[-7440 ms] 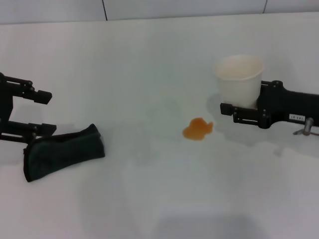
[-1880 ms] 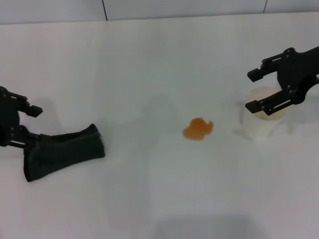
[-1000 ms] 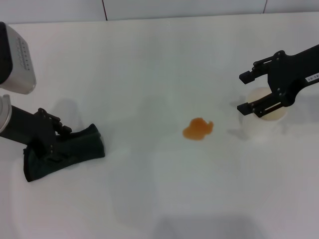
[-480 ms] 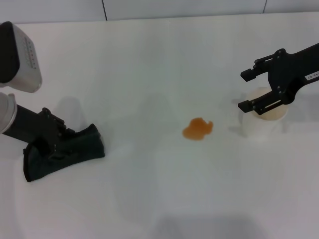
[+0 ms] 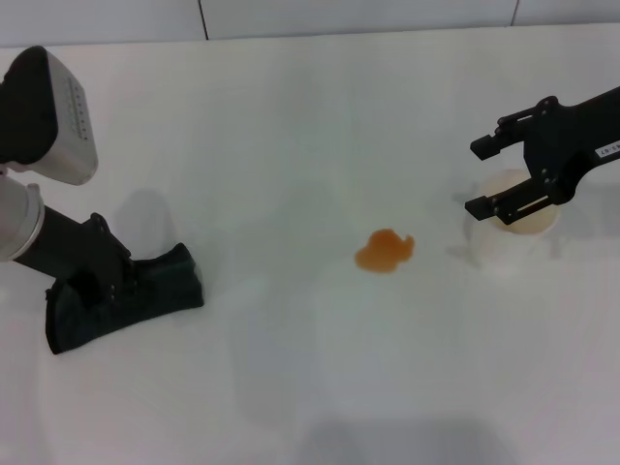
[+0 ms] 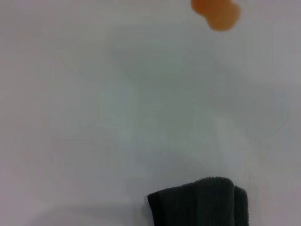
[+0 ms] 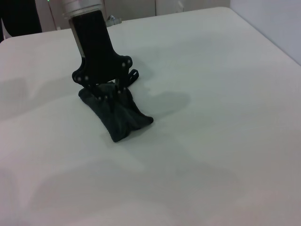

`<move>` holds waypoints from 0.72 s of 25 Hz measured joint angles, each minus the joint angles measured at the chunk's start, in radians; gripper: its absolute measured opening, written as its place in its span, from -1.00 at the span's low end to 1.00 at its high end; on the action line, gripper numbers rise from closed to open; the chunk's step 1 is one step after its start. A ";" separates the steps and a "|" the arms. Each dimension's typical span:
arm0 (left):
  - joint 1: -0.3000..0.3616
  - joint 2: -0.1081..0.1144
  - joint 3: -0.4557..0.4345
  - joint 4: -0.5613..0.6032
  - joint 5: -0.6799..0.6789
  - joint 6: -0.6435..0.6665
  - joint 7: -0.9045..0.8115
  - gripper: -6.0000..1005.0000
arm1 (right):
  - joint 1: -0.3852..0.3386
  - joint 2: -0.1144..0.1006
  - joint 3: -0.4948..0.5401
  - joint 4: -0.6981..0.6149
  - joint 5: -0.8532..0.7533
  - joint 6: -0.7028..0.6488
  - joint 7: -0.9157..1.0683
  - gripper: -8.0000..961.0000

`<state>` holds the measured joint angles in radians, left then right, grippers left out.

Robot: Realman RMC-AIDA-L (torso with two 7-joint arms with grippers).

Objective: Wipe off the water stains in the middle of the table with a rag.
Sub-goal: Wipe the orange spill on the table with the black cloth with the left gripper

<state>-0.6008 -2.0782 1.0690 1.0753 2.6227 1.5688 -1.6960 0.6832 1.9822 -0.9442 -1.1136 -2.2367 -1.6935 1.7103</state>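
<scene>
The rag (image 5: 145,295) is a dark green folded bundle lying on the white table (image 5: 310,116) at the left. My left gripper (image 5: 102,281) points down onto the rag's left part, its fingers apart and pressed into the cloth. The right wrist view shows this gripper (image 7: 107,94) standing on the rag (image 7: 120,115). The orange water stain (image 5: 385,250) lies in the middle of the table, apart from the rag. It also shows in the left wrist view (image 6: 216,12), with the rag's end (image 6: 200,202) nearer the camera. My right gripper (image 5: 481,176) is open and hovers just above the cup.
A white paper cup (image 5: 513,232) stands right of the stain, under the right gripper. The table's back edge meets a grey wall (image 5: 339,15).
My left arm has swung in over the rag and lowered its fingers onto it, shifting slightly right in the last half second. The right gripper has barely moved above the cup.
</scene>
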 joint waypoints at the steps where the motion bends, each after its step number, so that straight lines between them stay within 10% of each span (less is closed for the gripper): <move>1: 0.000 0.000 0.004 0.003 0.000 -0.001 -0.002 -0.55 | -0.001 0.000 0.001 0.000 0.000 0.000 0.000 0.68; 18: -0.224 -0.002 0.000 -0.169 -0.112 -0.249 -0.104 -0.84 | -0.035 0.004 0.005 -0.008 0.002 0.001 -0.012 0.68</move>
<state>-0.8243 -2.0804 1.0694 0.9065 2.5110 1.3195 -1.7998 0.6478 1.9865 -0.9392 -1.1214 -2.2342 -1.6927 1.6988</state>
